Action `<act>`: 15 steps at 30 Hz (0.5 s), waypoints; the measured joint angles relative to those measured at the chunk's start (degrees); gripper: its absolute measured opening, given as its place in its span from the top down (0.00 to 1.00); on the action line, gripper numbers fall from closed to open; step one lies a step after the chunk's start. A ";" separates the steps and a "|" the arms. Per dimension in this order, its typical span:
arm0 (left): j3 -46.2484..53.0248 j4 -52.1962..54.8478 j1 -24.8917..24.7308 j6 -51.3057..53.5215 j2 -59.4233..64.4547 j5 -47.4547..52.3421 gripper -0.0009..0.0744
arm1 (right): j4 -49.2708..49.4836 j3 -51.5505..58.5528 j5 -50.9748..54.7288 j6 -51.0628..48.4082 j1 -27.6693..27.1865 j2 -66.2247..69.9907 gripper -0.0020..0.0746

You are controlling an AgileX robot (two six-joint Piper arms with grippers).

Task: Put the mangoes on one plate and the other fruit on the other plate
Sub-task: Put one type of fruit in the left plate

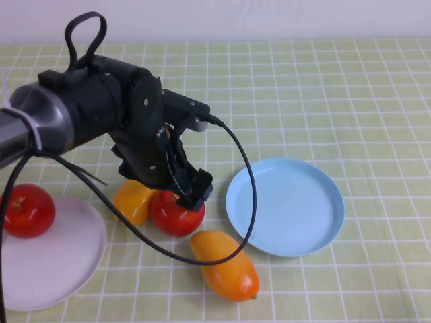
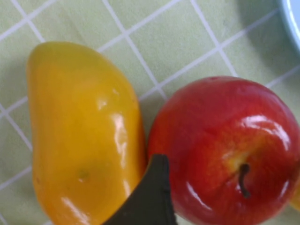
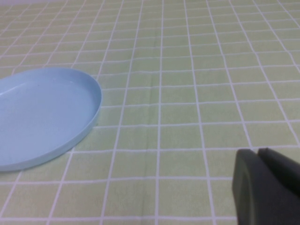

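My left gripper (image 1: pixel 190 196) hangs low over a red apple (image 1: pixel 174 214) at the table's middle. It is open, with one finger (image 2: pixel 152 197) down between that apple (image 2: pixel 225 150) and the yellow mango (image 2: pixel 79 131) beside it. The other finger is out of view. The yellow mango (image 1: pixel 133 200) touches the apple's left side. A deeper orange mango (image 1: pixel 225 264) lies just in front. The second apple (image 1: pixel 27 210) sits on the back rim of the white plate (image 1: pixel 54 262). The blue plate (image 1: pixel 286 205) stands bare at the right. My right gripper (image 3: pixel 258 152) is shut above the cloth, right of the blue plate (image 3: pixel 42 112).
A green checked cloth (image 1: pixel 323 87) covers the whole table. The left arm's black cable (image 1: pixel 246 175) loops down over the blue plate's left rim and the orange mango.
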 joint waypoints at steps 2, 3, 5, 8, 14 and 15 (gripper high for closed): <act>-0.08 0.29 0.00 0.00 0.53 -0.63 0.10 | 0.00 0.00 0.00 0.00 0.00 0.00 1.00; -0.12 0.29 0.00 0.00 0.80 -0.88 0.10 | 0.00 0.00 0.00 0.00 0.00 0.00 1.00; -0.60 0.29 0.00 0.00 1.50 -0.98 0.10 | 0.00 0.00 0.00 0.00 0.00 0.00 1.00; -1.18 0.29 0.00 0.00 2.50 -0.81 0.10 | 0.00 0.00 0.04 0.00 0.00 0.00 1.00; -1.85 0.29 0.00 0.00 4.36 -0.55 0.10 | 0.00 0.00 0.17 0.00 0.00 0.00 1.00; -2.09 0.29 0.00 0.00 4.51 -0.64 0.10 | 0.00 0.00 0.17 0.00 0.00 0.00 1.00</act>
